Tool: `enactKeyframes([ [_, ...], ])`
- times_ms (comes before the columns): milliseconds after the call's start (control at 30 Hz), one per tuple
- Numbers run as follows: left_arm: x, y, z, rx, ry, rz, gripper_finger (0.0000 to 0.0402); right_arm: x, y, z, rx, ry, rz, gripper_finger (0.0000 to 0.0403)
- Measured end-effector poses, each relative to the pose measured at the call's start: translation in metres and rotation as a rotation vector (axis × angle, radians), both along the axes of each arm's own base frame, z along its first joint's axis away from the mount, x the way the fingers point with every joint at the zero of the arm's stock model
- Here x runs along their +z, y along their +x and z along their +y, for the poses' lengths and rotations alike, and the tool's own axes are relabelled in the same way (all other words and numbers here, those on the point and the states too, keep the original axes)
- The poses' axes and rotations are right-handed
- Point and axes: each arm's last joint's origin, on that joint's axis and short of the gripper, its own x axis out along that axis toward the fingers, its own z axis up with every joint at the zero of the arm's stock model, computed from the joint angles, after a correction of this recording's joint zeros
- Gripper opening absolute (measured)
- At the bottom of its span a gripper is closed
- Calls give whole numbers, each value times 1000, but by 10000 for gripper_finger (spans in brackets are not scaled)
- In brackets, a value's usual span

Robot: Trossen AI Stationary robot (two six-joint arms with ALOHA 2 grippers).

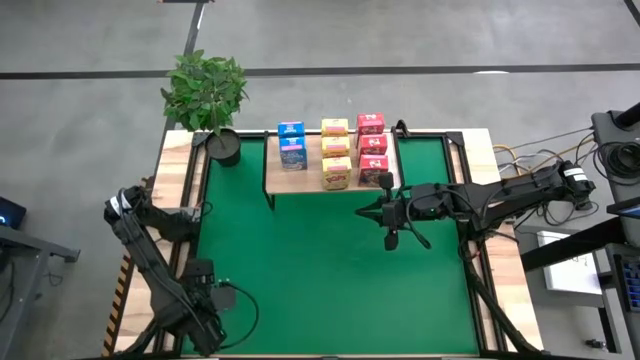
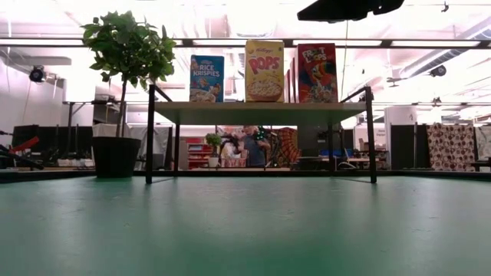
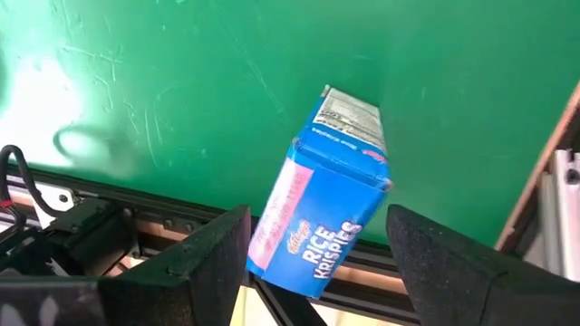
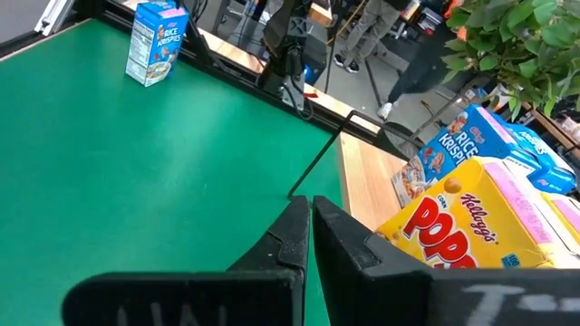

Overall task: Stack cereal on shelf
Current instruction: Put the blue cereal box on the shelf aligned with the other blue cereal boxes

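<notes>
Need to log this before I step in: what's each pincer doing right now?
Left pincer: open, empty, above a blue Rice Krispies box on the green mat.
Right pincer: shut, empty, beside the shelf.

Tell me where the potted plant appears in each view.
High view: potted plant at the table's far left corner, beside the shelf.
Low view: left, beside the shelf.
Left wrist view: not in it.
Right wrist view: leaves, stem and part of the pot, beyond the blue cereal boxes.
Shared landmark: the blue cereal boxes nearest it.
</notes>
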Motion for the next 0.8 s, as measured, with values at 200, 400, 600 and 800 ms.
enactKeyframes([
  [200, -4, -4, -2, -16, 8, 6, 242, 0, 0, 0, -3, 10, 3, 9],
  [400, -4, -8, -4, -21, 8, 0, 242, -1, 0, 0, -3, 10, 4, 9],
  [600, -15, -10, -3, -28, 23, 9, 241, -1, 0, 0, -3, 10, 4, 9],
  [800, -29, -12, 0, -41, 64, 15, 240, -1, 0, 0, -3, 10, 4, 9],
])
